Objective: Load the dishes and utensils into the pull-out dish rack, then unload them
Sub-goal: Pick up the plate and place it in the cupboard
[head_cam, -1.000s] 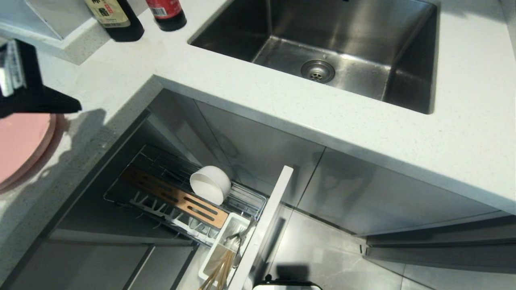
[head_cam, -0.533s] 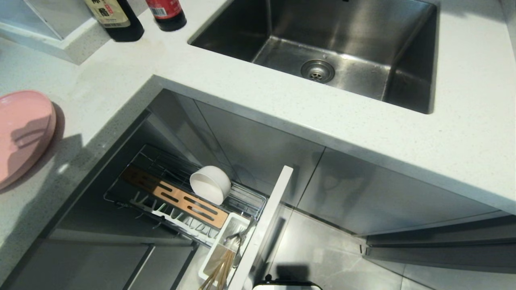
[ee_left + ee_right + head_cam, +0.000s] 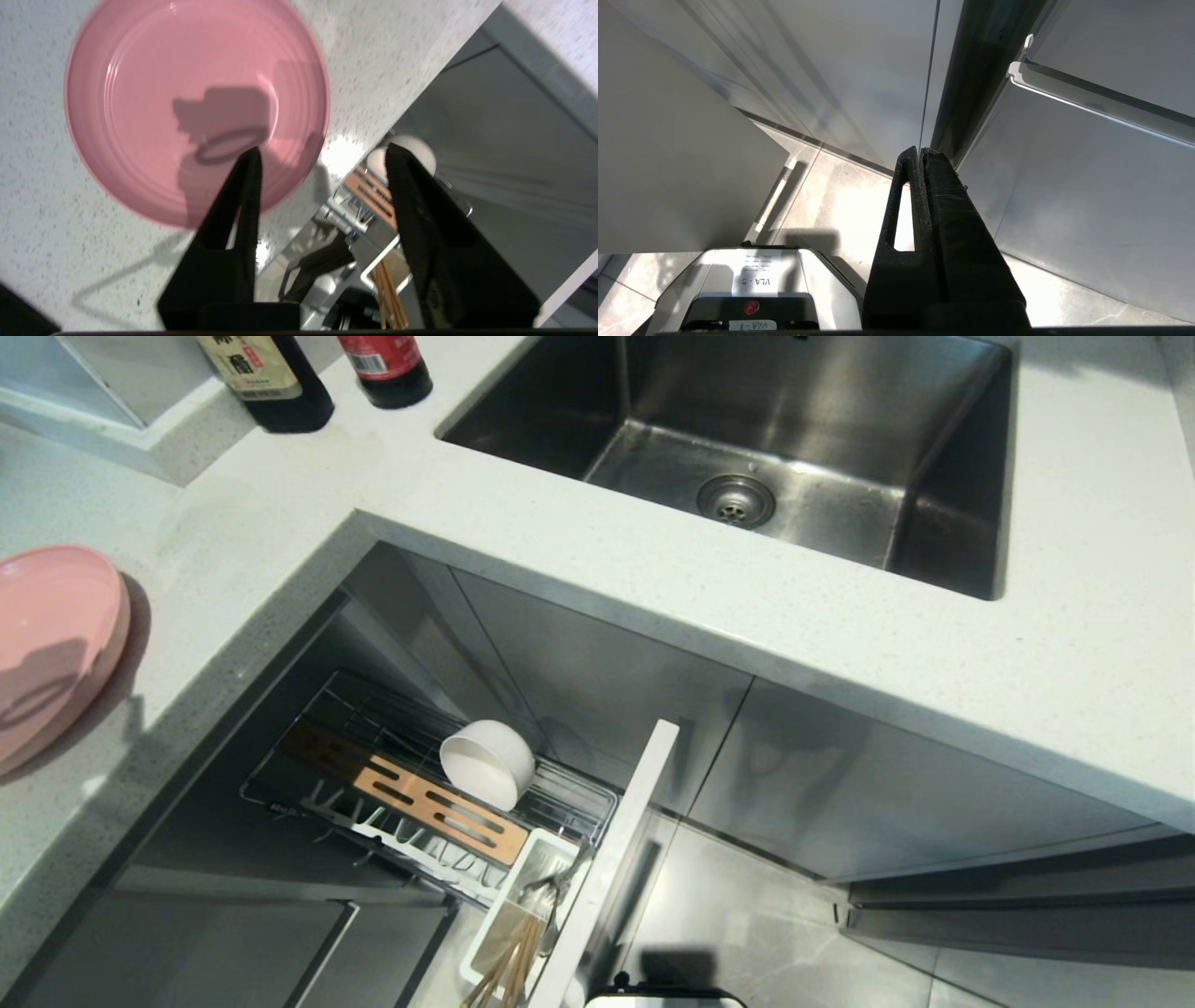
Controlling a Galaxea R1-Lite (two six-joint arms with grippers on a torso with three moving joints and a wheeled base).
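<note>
On the desk (image 3: 653, 588) at our left lies the pink plate (image 3: 51, 649), flat and on its own, where a second ago the left arm stood over it in the head view; that arm is now gone from that view. We read this as the plate still waiting to go into the rack, so loading seems under way with one dish to go.

Below the desk edge the pull-out dish rack (image 3: 392, 775) stands drawn out, its pale front (image 3: 616, 859) towards us. The cream-white bowl (image 3: 487, 763) is tipped on its side in the wire part, beside the tan wooden strip (image 3: 411, 793). The white utensil cup (image 3: 523, 905) at the front end holds the chopsticks (image 3: 509, 966) and, as far as we can tell, the grey spoon (image 3: 551, 887). By our judgement the bowl and both utensils are already loaded.

From the left wrist view, the left gripper (image 3: 322, 156) hangs above the desk edge, pointing closer to level than down, with the plate under one finger and the rack under the other. Its fingers (image 3: 243, 205) are spread apart and hold nothing.

Our right gripper (image 3: 920, 154) is parked low by the cabinet fronts, fingers pressed together and empty.
</note>
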